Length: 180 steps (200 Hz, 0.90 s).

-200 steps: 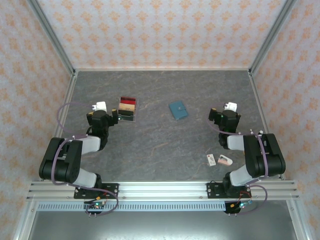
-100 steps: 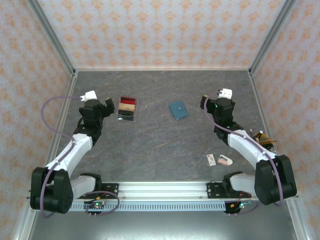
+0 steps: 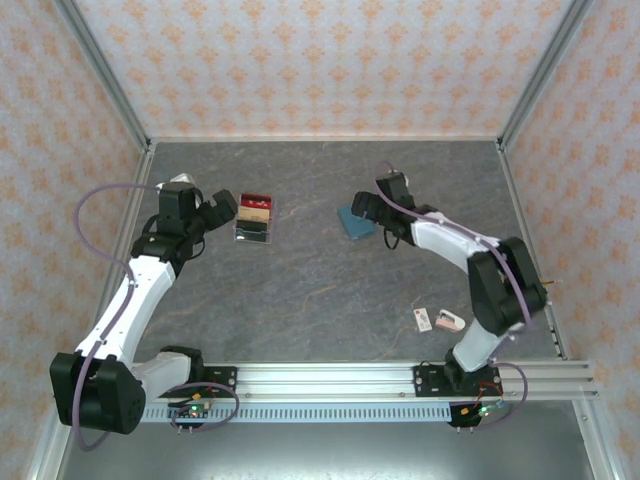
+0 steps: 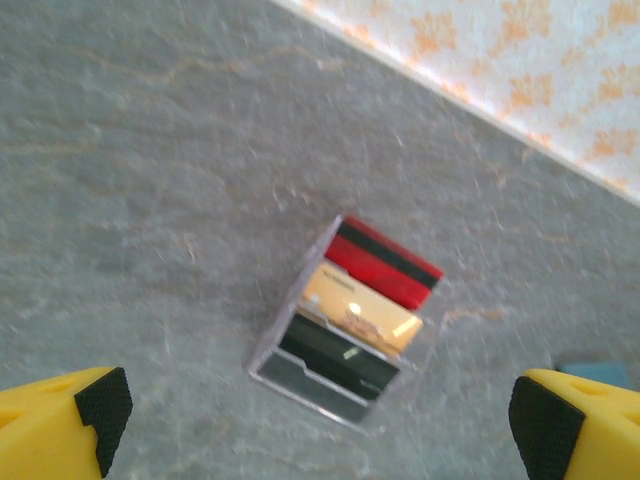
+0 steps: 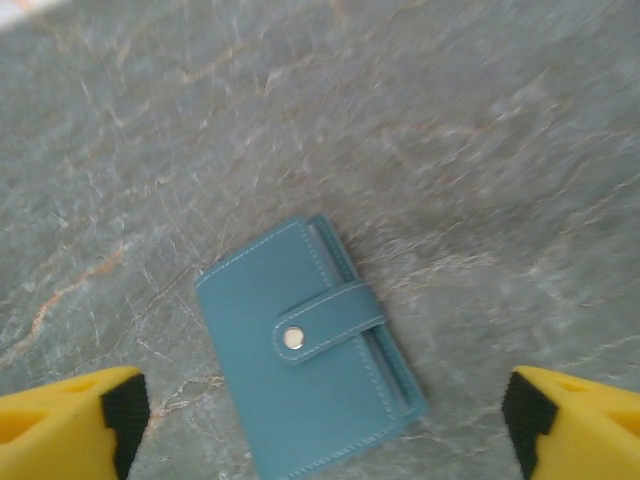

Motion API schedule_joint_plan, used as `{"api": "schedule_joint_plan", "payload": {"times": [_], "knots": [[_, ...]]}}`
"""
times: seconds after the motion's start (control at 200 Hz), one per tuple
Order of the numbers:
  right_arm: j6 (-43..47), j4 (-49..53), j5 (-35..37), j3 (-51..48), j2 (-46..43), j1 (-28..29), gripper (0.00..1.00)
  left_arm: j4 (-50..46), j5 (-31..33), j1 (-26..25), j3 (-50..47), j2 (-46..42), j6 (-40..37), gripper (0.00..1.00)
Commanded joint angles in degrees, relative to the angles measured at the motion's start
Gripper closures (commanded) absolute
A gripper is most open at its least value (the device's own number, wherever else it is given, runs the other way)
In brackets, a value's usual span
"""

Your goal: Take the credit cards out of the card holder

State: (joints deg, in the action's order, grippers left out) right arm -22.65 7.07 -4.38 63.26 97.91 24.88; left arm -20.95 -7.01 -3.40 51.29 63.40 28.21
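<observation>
Read as a clock from overhead, with the near edge at 6, the grey stone-patterned table (image 3: 300, 300) carries its nearest items at about 4 o'clock, close to the right arm's base. There a small white tag (image 3: 422, 319) with a red mark lies just beside a pinkish lump (image 3: 451, 320). Farther in, at about 10 o'clock, a clear tray (image 3: 255, 218) holds red, tan and black contents in a row. The left gripper (image 3: 222, 208) sits just off the tray at its 9 o'clock side. In the left wrist view the yellow, black-tipped fingers (image 4: 60, 420) stand wide apart at the bottom corners. The tray (image 4: 345, 320) lies ahead of them at 12 o'clock, apart from both tips, and nothing is held. At about 1 o'clock on the table lies the card holder (image 3: 356, 226), a teal wallet flat on the surface. The right gripper (image 3: 365, 205) reaches over its far right part. From the right wrist the card holder (image 5: 300, 350) is folded shut, its strap fastened with a silver snap. It sits between the widely spread fingers (image 5: 70, 420), which grip nothing. Neither tip touches the cover.
</observation>
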Motion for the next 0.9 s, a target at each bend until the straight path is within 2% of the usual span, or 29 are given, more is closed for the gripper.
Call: {"api": "schedule_joint_plan", "payload": {"times": [0.0,0.175,0.455,0.726,0.896], "knots": [[-4.0,8.4,1.3,7.5,5.8,0.8,0.15,-4.4,-5.7,-0.6,0.5,0.4,1.9,0.00],[-3.5,16.7,8.0,18.0,15.0,2.1,0.28,-1.4,-12.1,-1.1,-1.0,1.4,4.4,0.00],[-4.0,22.5,7.2,25.4,22.2,2.4,0.43,-2.5,-14.4,-4.3,-0.5,3.4,5.3,0.00],[-6.9,25.2,7.1,21.7,20.9,5.5,0.46,-1.6,-18.5,-7.0,-0.1,7.3,8.1,0.00],[-12.3,26.6,8.7,14.4,16.9,10.8,0.46,0.6,-21.5,-9.7,-1.7,10.2,10.1,0.00]]}}
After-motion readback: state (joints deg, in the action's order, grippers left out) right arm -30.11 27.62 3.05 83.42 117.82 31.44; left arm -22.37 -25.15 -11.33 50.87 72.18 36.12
